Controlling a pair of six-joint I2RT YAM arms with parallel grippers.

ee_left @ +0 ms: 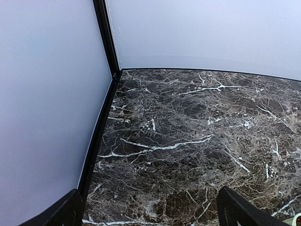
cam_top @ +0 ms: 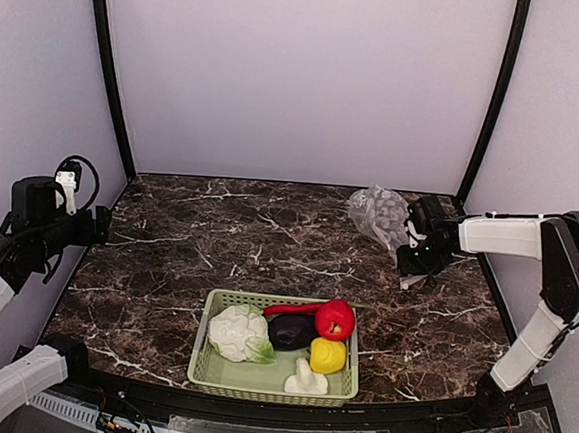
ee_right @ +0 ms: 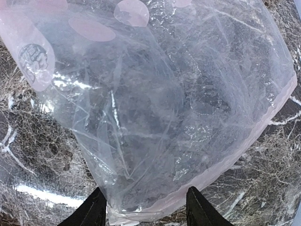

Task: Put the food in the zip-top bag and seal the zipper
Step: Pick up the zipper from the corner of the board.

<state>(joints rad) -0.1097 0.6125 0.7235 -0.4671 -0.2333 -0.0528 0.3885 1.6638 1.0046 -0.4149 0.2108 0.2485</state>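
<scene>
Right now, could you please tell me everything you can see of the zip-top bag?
The zip-top bag is clear, crinkled plastic with no food inside, a pinkish strip along one edge and pale printed patches. It sits crumpled at the far right corner of the table, its strip edge between the right gripper's open fingers; contact is unclear.

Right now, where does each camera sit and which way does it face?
Top external: above, behind the arms, looking down on table, basket, both arms.
Left wrist: on the left arm, facing bare marble and a wall corner; open jaws below.
Right wrist: on the right arm, looking down at the zip-top bag; jaws below.
Shared: top and right wrist show the zip-top bag.
</scene>
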